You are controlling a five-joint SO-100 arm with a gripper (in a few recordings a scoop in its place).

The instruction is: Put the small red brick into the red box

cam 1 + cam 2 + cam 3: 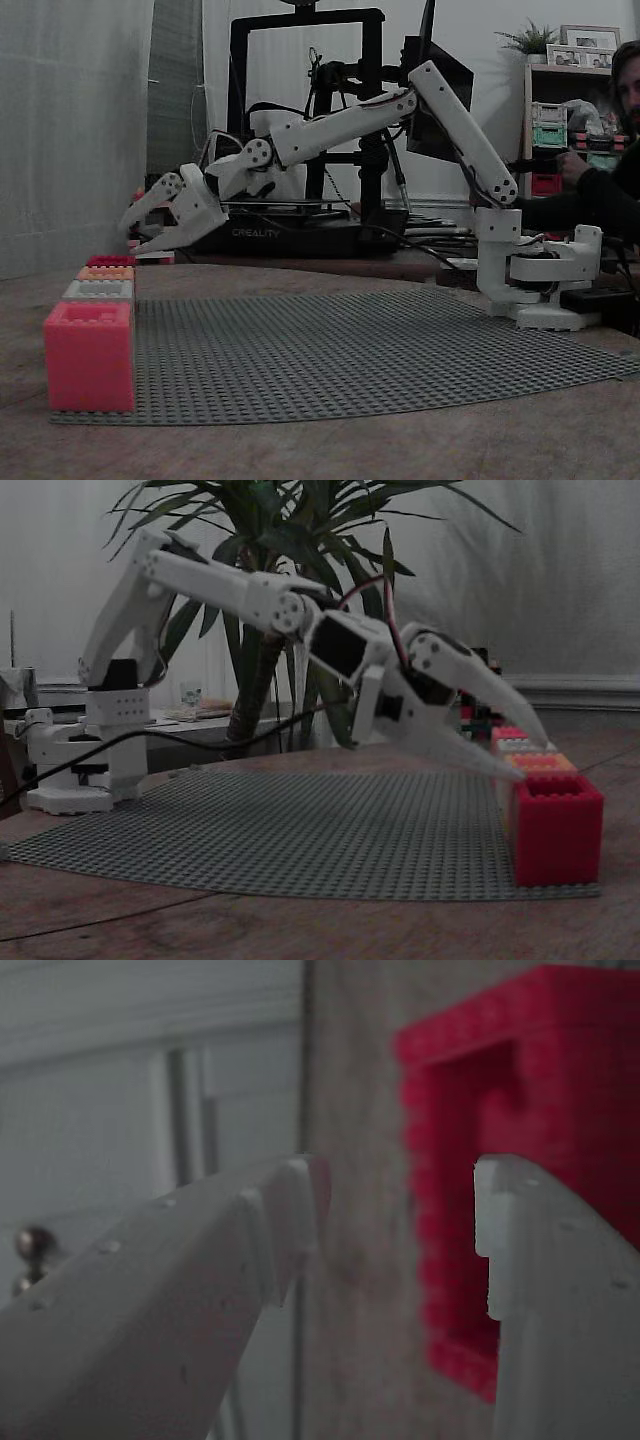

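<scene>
The red box [110, 261] stands at the far end of a row of boxes on the left of a fixed view; in another fixed view the red box [555, 830] is the nearest of the row. My white gripper [130, 237] hangs open just above it, with nothing between its fingers. From the wrist, the red box [560, 1050] shows its open top behind the gripper [400, 1190], whose right fingertip [495, 1230] overlaps the box. The small red brick is out of view.
The row holds a pinkish-red box [88, 355], a grey box [98, 290] and an orange box [105, 272], all on a grey studded baseplate [350, 350]. A black 3D printer [300, 230] stands behind. A person [610, 180] sits at the right. The arm's base [535, 280] is at right.
</scene>
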